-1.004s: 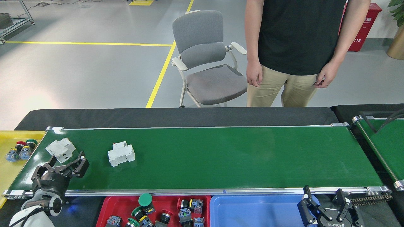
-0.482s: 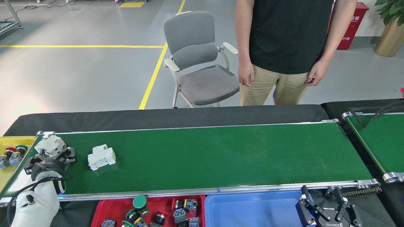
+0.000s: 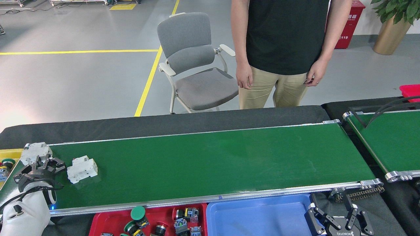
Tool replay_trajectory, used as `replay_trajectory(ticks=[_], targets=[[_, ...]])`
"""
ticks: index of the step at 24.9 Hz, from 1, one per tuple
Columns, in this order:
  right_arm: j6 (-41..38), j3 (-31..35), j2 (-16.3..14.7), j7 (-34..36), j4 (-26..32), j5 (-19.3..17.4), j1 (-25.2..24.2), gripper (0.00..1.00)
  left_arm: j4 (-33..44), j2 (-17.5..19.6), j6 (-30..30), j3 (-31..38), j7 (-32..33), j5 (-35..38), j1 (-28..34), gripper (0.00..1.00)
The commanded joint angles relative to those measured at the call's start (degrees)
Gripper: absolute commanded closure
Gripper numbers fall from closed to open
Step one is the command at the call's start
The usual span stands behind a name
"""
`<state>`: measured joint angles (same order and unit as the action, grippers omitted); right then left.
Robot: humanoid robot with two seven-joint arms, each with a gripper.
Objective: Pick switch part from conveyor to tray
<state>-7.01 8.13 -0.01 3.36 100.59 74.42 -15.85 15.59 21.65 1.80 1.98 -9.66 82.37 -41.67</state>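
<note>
Conveyor (image 3: 213, 160): glossy dark-green belt with silver side rails, lying across a black-covered counter (image 3: 164, 123). On its left end lie two white switch parts: one white breaker-type switch part (image 3: 82, 168) flat on the belt, well inside the rails, and a second white switch part (image 3: 35, 152) at the far left corner, close to the end roller. Left claw (image 3: 42, 167): over the belt's left end, just beside and below the corner part, fingers nearly closed and holding that part. Right claw (image 3: 341, 223): low at the near right, off the belt, beside the blue tray (image 3: 256, 216), fingers apart, empty. Red tray (image 3: 108, 221): below the near rail, already carrying several push-button switch parts (image 3: 183, 218), green-capped and red-capped among them. Yellow tray (image 3: 6, 154): at the far left edge, with a few more button parts. Blue tray: nothing visible in it. Beyond the counter, a person (image 3: 282, 49) stands beside a grey chair (image 3: 193, 65). Status, as judged: red tray partly stocked; both white parts are not yet lifted; carry and release into the red tray remain, the left claw being better placed for it.
</note>
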Motion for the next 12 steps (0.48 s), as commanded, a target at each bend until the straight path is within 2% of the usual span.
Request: replay_trajectory(ticks=[1, 3, 6, 9, 12], targets=[[0.16, 0.48, -0.08, 0.33, 0.83, -0.07, 0.21, 0.01, 1.02, 0.50, -1.10, -0.04, -0.27, -0.19, -0.70, 0.88], [0.16, 1.45, -0.08, 0.42, 0.83, -0.07, 0.12, 0.01, 2.52, 0.67, -2.41, 0.13, -0.27, -0.54, -0.61, 0.90], [0.16, 2.07, -0.08, 0.42, 0.83, -0.07, 0.12, 0.01, 9.37, 0.76, -5.40, 0.13, -0.27, -2.74, 1.24, 0.94], [0.07, 2.50, -0.08, 0.42, 0.83, -0.15, -0.06, 0.01, 21.94, 1.46, -6.28, 0.22, -0.18, -4.32, 7.48, 0.98], [0.07, 2.68, -0.08, 0.51, 0.83, -0.15, -0.50, 0.01, 44.35, 1.64, -12.87, 0.57, 0.61, -7.93, 20.92, 1.00]])
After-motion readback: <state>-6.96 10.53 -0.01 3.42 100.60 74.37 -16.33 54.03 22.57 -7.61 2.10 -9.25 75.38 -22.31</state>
